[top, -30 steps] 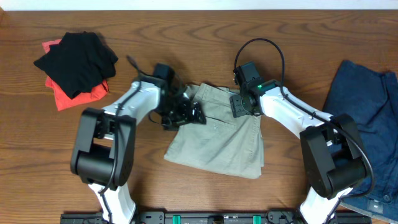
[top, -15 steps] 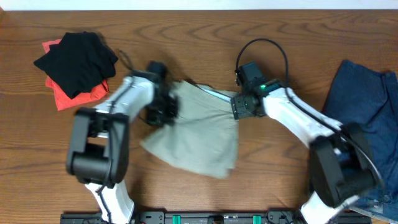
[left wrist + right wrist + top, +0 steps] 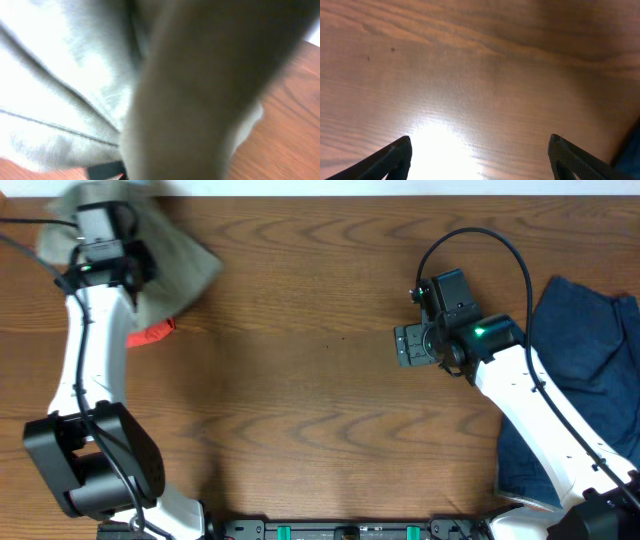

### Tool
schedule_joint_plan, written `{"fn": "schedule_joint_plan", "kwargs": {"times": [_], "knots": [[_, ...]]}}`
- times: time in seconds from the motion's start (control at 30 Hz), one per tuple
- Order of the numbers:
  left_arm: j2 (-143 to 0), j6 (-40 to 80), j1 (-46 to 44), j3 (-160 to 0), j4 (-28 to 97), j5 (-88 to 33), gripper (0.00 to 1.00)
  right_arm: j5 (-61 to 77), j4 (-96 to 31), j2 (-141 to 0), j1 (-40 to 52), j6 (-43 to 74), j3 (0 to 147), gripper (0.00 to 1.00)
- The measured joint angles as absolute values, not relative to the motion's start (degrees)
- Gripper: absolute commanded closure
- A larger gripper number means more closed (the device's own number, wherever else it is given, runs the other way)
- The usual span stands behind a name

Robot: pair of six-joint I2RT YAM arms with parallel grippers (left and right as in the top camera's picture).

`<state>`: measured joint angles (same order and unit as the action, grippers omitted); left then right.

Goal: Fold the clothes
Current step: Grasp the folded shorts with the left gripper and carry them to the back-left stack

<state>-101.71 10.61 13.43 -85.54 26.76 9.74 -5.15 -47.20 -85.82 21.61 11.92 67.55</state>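
The khaki shorts (image 3: 175, 260) hang bunched and blurred at the table's far left corner. My left gripper (image 3: 112, 268) is shut on them, its fingers buried in the cloth. Pale khaki fabric (image 3: 65, 85) fills the left wrist view and hides the jaws; a dark patch (image 3: 102, 171) shows below it. An orange-red piece (image 3: 150, 333) pokes out under the shorts. The navy denim (image 3: 590, 370) lies at the right edge. My right gripper (image 3: 410, 345) hovers open over bare wood, its fingertips (image 3: 395, 155) wide apart with nothing between them.
The wooden table (image 3: 300, 380) stretches bare between the two arms. The right arm's cable (image 3: 480, 240) loops above its wrist. The table's far edge (image 3: 350, 192) runs close behind the left gripper.
The left gripper shut on the shorts and swept them from the table's middle to the far left, over the black and orange pile. The right gripper let go, opened and drew right.
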Motion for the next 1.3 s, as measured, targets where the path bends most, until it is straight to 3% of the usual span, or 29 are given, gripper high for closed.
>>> {"fn": "schedule_joint_plan", "kwargs": {"times": [0.23, 0.3, 0.43, 0.53, 0.97, 1.3], "knots": [[-102.5, 10.5, 22.1, -85.5, 25.1, 10.5, 0.92, -5.2, -47.6, -85.8, 21.6, 11.9, 67.5, 0.15], [-103.2, 10.8, 23.9, -85.5, 25.5, 10.5, 0.75, -5.2, -47.6, -85.8, 21.6, 11.9, 67.5, 0.15], [-104.7, 13.0, 26.3, -85.5, 26.2, 10.1, 0.57, -5.2, -47.6, -85.8, 21.6, 11.9, 67.5, 0.14], [-105.3, 14.0, 27.9, -85.5, 26.8, 7.7, 0.34, -5.2, -47.6, -85.8, 21.6, 11.9, 67.5, 0.14], [-104.7, 15.0, 28.4, -85.5, 26.7, -5.4, 0.34, -5.2, -48.0, -85.8, 21.6, 11.1, 67.5, 0.13], [-92.9, 15.2, 27.9, -85.5, 24.0, -7.6, 0.34, -5.5, -47.6, -85.8, 21.6, 11.0, 67.5, 0.10]]}}
